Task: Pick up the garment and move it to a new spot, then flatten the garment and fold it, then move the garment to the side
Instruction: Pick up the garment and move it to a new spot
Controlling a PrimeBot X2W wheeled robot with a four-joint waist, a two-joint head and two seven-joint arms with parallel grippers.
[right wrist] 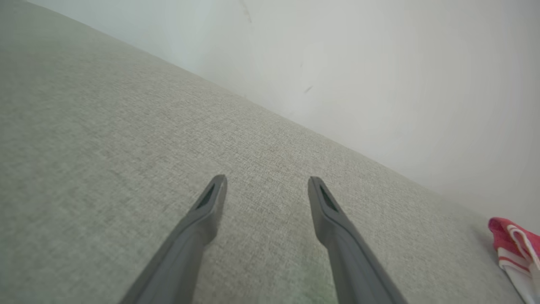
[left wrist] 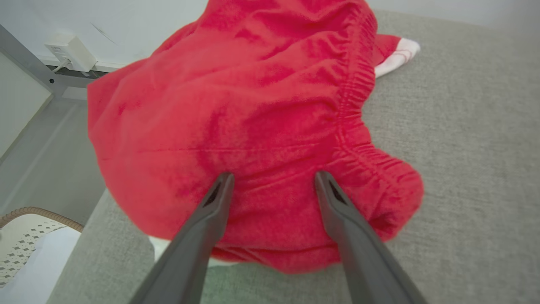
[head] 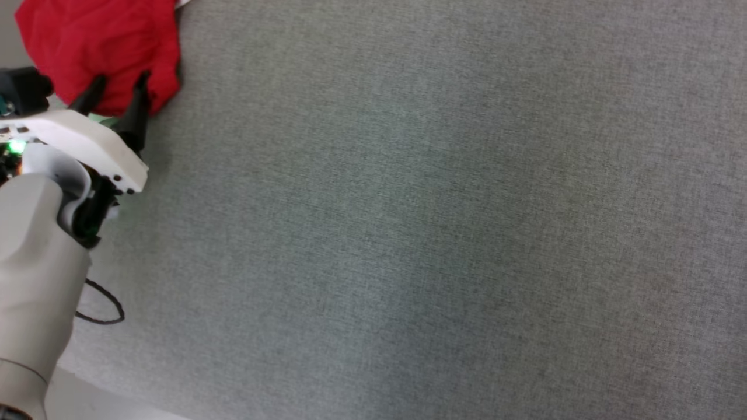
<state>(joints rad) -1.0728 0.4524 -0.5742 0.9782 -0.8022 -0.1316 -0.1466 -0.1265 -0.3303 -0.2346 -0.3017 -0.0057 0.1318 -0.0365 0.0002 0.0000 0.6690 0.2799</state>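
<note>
The garment [head: 99, 44] is a crumpled red piece with an elastic waistband and a white trim, bunched at the far left corner of the grey fabric surface [head: 437, 233]. My left gripper [head: 119, 84] is open at the garment's near edge, its two dark fingers spread over the red cloth. In the left wrist view the garment [left wrist: 253, 105] bulges just beyond the left gripper [left wrist: 273, 179], with nothing pinched between the fingertips. My right gripper [right wrist: 266, 183] stands open above bare grey fabric, and a red and white bit of the garment [right wrist: 512, 247] shows at the lower right.
A white wall [right wrist: 379, 63] runs along the surface's far edge. Past the left edge are a white power adapter [left wrist: 69, 52], the floor and a wicker-rimmed basket [left wrist: 29, 236]. A black cable [head: 105, 306] loops beside my left forearm.
</note>
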